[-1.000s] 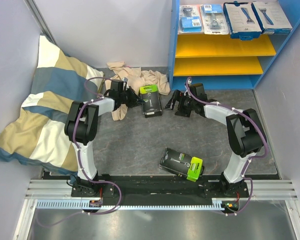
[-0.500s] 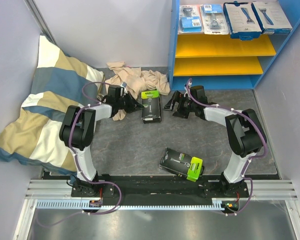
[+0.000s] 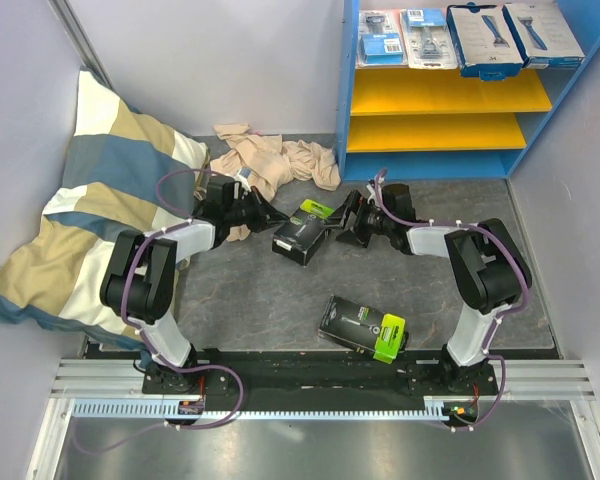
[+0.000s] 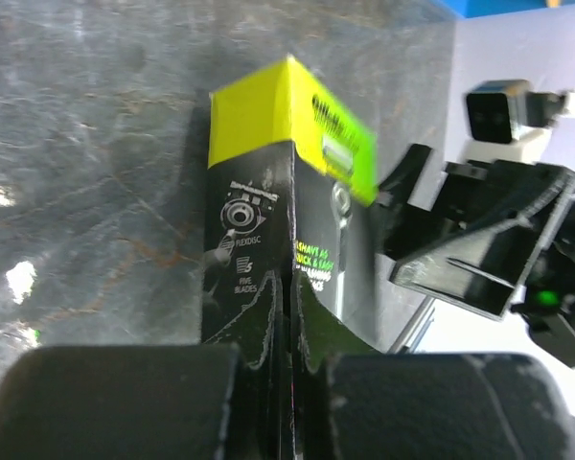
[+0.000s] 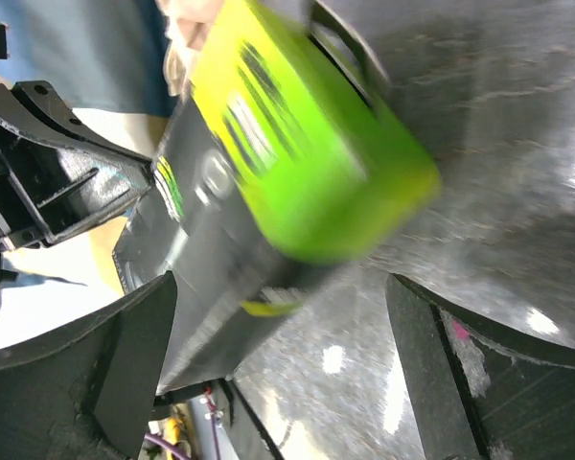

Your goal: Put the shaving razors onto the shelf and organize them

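Razor box (image 3: pixel 300 232): light, stiff, slippery. Pinched at nine o'clock by left hand (image 3: pixel 276 219); right hand (image 3: pixel 343 222) wide, empty. Grab flat sides.

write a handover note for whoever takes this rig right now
Left gripper: shut, apparently pinching the black end of a black razor box, which it holds tilted above the table.
Right gripper: open, with a finger on either side of that box's lime-green end, not yet closed.
Done: two blister packs and two white-blue boxes lie on the top board of the shelf.
Left: shelve this box, then the second black box, which lies on the table near the arm bases.
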Controlling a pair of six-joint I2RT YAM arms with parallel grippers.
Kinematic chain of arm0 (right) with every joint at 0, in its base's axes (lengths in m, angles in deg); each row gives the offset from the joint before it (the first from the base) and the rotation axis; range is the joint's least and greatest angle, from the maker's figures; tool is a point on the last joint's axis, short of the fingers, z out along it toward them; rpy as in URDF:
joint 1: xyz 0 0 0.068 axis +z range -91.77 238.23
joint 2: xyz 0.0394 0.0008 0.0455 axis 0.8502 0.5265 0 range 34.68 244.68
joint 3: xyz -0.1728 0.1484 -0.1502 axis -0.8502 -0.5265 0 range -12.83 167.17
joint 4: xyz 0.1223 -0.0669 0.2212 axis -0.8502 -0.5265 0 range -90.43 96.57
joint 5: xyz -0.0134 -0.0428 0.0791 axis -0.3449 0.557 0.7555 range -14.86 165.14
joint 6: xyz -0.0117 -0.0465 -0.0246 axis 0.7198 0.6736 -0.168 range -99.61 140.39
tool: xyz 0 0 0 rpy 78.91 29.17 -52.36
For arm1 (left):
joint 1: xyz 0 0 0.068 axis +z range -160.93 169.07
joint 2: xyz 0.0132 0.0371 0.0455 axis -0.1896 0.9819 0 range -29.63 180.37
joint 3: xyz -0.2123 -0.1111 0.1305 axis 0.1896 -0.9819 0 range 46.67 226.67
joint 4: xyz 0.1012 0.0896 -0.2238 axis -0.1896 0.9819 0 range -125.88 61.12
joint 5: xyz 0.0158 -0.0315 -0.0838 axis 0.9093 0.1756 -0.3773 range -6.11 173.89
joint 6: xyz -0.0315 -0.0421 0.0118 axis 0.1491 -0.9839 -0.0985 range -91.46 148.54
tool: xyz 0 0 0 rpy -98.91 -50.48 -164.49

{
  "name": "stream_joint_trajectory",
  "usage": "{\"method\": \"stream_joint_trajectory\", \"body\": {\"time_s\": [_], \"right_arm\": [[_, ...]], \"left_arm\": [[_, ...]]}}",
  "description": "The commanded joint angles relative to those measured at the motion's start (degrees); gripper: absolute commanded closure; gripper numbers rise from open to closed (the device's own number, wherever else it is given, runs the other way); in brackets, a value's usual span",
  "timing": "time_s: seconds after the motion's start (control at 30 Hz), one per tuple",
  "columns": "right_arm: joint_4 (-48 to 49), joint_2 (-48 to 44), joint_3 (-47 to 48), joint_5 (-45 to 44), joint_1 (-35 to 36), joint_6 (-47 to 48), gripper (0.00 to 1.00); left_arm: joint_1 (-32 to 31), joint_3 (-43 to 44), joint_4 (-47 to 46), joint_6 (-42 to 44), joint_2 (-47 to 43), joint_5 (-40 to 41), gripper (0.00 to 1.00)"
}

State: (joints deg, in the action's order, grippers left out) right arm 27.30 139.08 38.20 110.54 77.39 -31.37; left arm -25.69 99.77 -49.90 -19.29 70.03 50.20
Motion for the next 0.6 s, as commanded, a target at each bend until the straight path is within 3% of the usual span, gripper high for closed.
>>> {"method": "stream_joint_trajectory", "body": {"time_s": [0.0,0.13,0.33,0.4,0.43,0.5,0.57], "right_arm": [[8.0,1.9,-0.8,4.0,1.4,-5.6,0.02],[18.4,4.8,-3.3,5.4,2.0,-13.1,0.02],[16.8,5.6,-4.3,4.8,2.6,-12.8,0.02],[12.3,4.1,-3.8,3.7,2.6,-9.8,0.02],[10.8,3.7,-3.6,3.5,2.6,-9.0,0.02],[8.5,2.9,-3.0,3.0,2.6,-6.9,0.02],[8.3,3.2,-2.7,2.7,2.6,-6.7,0.02]], "left_arm": [[-0.4,-0.2,-6.5,-3.4,-4.1,-4.0,0.98],[-1.3,-1.0,-7.1,-3.9,-4.4,-4.0,0.98],[-1.6,-0.5,-5.6,-2.5,-3.6,-4.2,0.97],[-1.7,0.6,0.0,1.9,-3.6,-2.2,0.85],[-1.6,1.1,1.4,3.3,-3.9,-1.1,0.64],[-1.7,1.9,5.0,7.6,-4.6,2.0,0.43],[-1.7,3.0,7.9,10.5,-4.6,4.4,0.39]]}}
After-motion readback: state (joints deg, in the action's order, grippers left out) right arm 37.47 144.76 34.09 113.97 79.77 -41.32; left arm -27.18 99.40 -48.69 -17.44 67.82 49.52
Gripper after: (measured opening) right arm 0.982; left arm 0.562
